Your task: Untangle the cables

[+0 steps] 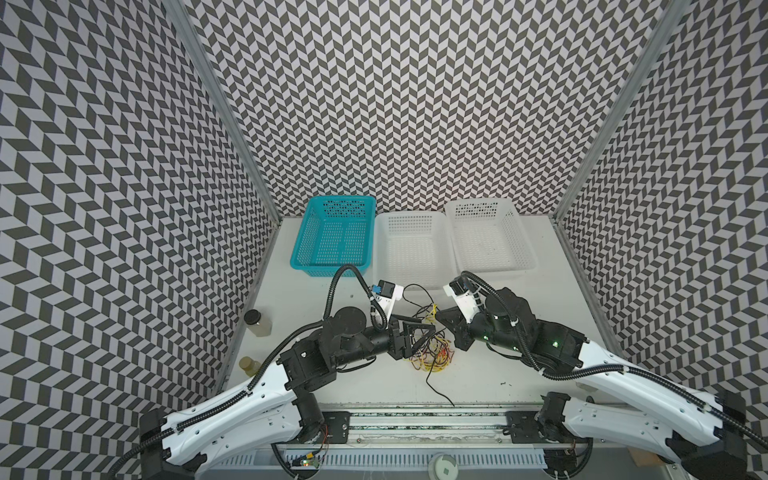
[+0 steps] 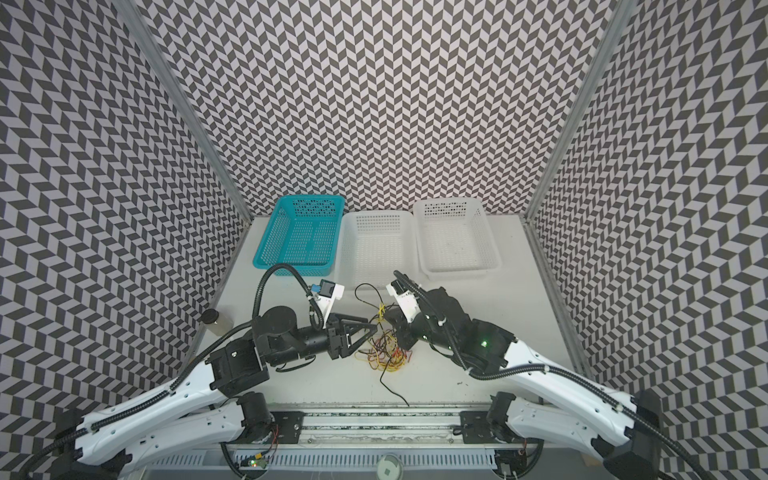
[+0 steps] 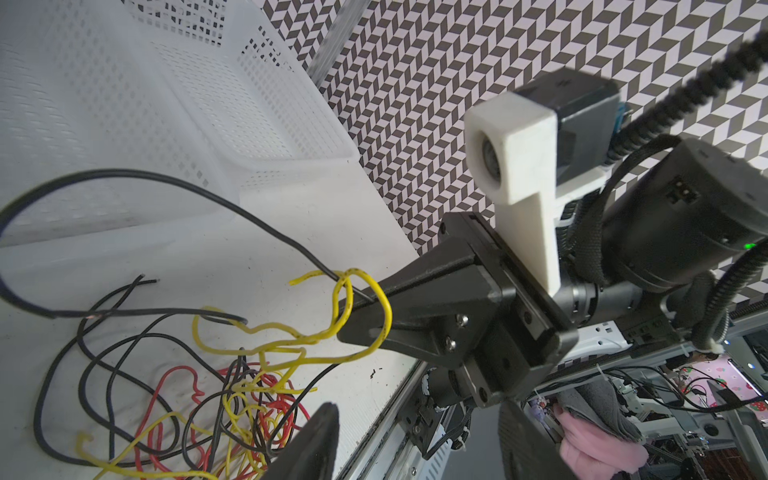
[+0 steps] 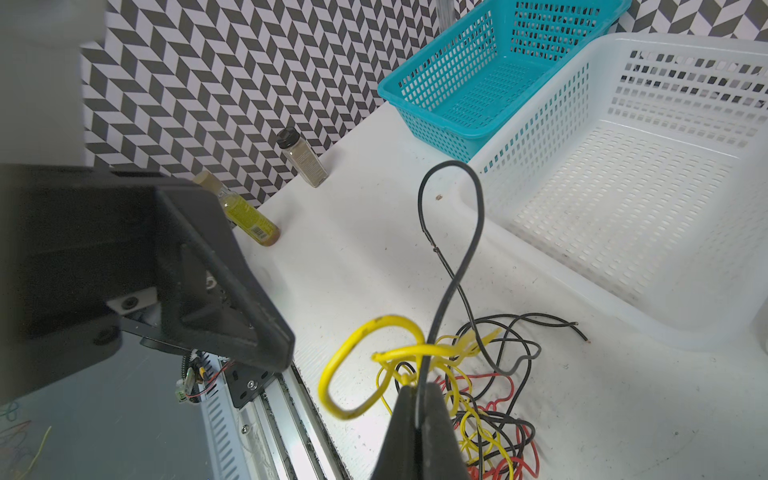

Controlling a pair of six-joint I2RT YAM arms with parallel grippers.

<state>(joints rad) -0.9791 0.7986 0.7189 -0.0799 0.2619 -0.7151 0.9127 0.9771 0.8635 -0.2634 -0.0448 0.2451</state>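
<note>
Both top views, cables (image 1: 432, 354): loose tangle of black, red and yellow strands lying on the counter (image 1: 478, 390), in front of the middle white basket (image 1: 411, 222) and between the two arms; one black strand trails toward the counter's front edge.
Top views, left end effector (image 1: 422, 334): points right, over the left side of the tangle.
Top views, right end effector (image 2: 388, 321): points left, tip just beside the left end effector's tip, above the tangle.
Top views, baskets: teal basket (image 2: 311, 205) at back left, then two white ones side by side to its right.
Left wrist view, left end effector (image 3: 415, 415): jaws stand well apart with nothing between them.
Left wrist view, right end effector (image 3: 357, 309): jaws closed on a black cable (image 3: 108, 170), which arcs away from the tip; a yellow cable (image 3: 386, 316) loops around the black one, by the tip.
Left wrist view, cables (image 3: 249, 395): on the counter beneath both tips.
Right wrist view, right end effector (image 4: 415, 399): jaws pressed together, the black cable (image 4: 481, 212) rising out of the seam into a tall loop; the yellow cable (image 4: 390, 320) curls beside the tip.
Right wrist view, surroundings: one finger (image 4: 232, 299) of the left end effector; two bottles (image 4: 305, 160) stand by the wall.
</note>
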